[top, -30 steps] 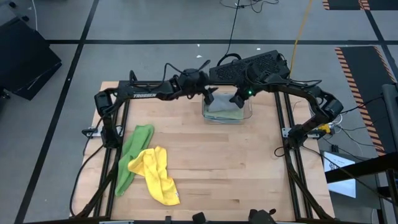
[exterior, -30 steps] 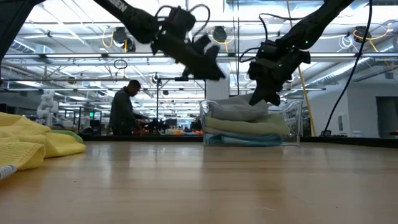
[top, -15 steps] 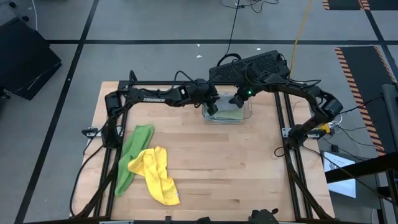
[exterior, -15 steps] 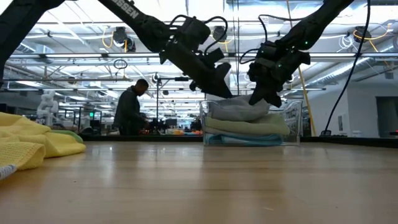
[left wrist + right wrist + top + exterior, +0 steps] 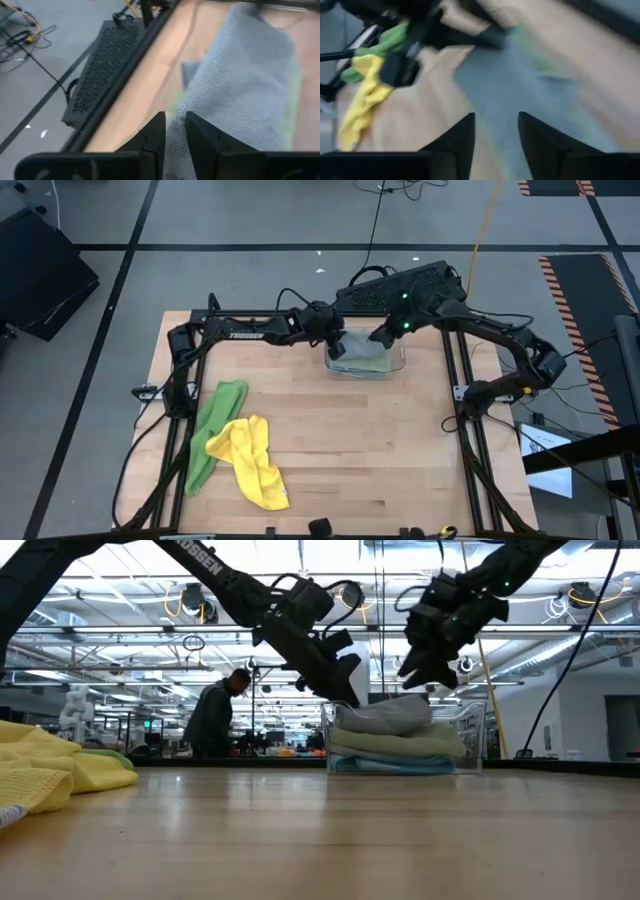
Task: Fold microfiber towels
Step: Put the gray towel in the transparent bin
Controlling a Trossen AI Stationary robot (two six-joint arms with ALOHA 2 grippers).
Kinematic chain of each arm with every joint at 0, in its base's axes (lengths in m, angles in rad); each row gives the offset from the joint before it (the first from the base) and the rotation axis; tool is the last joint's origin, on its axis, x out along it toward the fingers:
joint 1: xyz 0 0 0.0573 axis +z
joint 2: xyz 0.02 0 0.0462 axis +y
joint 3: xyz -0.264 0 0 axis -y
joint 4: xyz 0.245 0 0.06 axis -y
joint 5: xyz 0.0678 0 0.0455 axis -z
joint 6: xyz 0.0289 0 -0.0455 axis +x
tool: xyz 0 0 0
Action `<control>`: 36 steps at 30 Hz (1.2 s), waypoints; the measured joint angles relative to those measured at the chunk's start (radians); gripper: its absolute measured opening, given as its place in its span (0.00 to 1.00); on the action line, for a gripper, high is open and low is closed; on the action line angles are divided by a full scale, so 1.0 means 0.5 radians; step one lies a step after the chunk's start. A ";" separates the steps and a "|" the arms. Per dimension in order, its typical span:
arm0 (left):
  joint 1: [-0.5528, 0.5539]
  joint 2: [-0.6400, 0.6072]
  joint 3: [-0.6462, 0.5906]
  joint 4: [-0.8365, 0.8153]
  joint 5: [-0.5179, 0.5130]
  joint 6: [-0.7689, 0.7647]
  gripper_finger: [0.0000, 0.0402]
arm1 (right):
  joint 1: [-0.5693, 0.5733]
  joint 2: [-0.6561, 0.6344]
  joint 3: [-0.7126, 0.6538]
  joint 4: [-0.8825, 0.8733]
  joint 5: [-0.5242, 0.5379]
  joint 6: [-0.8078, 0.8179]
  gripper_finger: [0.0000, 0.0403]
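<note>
A clear bin [image 5: 398, 365] at the table's far middle holds a stack of folded towels: grey on top [image 5: 385, 716], sage green [image 5: 400, 745] under it, light blue [image 5: 380, 766] at the bottom. A bright green towel [image 5: 215, 425] and a yellow towel [image 5: 252, 462] lie crumpled at the near left, the yellow partly on the green. My left gripper [image 5: 348, 698] is at the stack's left end, its fingers nearly closed [image 5: 175, 125]. My right gripper [image 5: 412, 675] is open above the stack, touching nothing [image 5: 496, 125]. My left gripper slants down from the table's left, with its fingertips [image 5: 156, 131] at the left edge of the top grey towel [image 5: 235, 85], by the bin's left wall. They pinch the cloth. The towel lies on the stack in the bin.
A black perforated box [image 5: 400, 283] and cables lie just beyond the table's far edge behind the bin. Bare wood stretches over the table's middle and near right [image 5: 380, 450]. A person [image 5: 212, 718] stands in the room far behind the table.
My left gripper has gone down to the left end of the stack in the bin. My right gripper has risen from the top of the grey towel and now hangs clear above it. The stack has stayed in place.
</note>
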 joint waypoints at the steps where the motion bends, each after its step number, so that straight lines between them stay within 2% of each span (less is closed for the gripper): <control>1: 0.012 0.000 0.000 0.012 -0.003 0.000 0.18 | 0.041 0.014 0.000 0.020 -0.005 0.055 0.31; 7: 0.072 -0.107 0.013 -0.009 -0.014 -0.003 0.18 | 0.237 0.179 0.000 0.278 0.054 0.120 0.05; 9: 0.083 -0.178 0.040 -0.043 -0.014 -0.006 0.18 | 0.239 0.265 -0.001 0.380 0.044 0.138 0.02; 12: 0.099 -0.296 0.057 -0.071 -0.026 -0.016 0.18 | 0.223 0.384 0.001 0.521 0.056 0.224 0.03; 18: 0.105 -0.511 0.058 -0.201 -0.209 -0.044 0.18 | 0.186 0.606 -0.001 0.657 0.053 0.301 0.00; 25: 0.094 -0.611 0.057 -0.333 -0.256 -0.148 0.18 | 0.179 0.770 -0.001 0.792 0.055 0.368 0.00; 30: 0.049 -0.610 0.056 -0.397 -0.256 -0.172 0.18 | 0.175 0.761 0.000 0.777 0.048 0.387 0.00; 36: -0.022 -0.610 0.057 -0.430 -0.256 -0.240 0.18 | 0.123 0.596 -0.001 0.764 0.052 0.445 0.00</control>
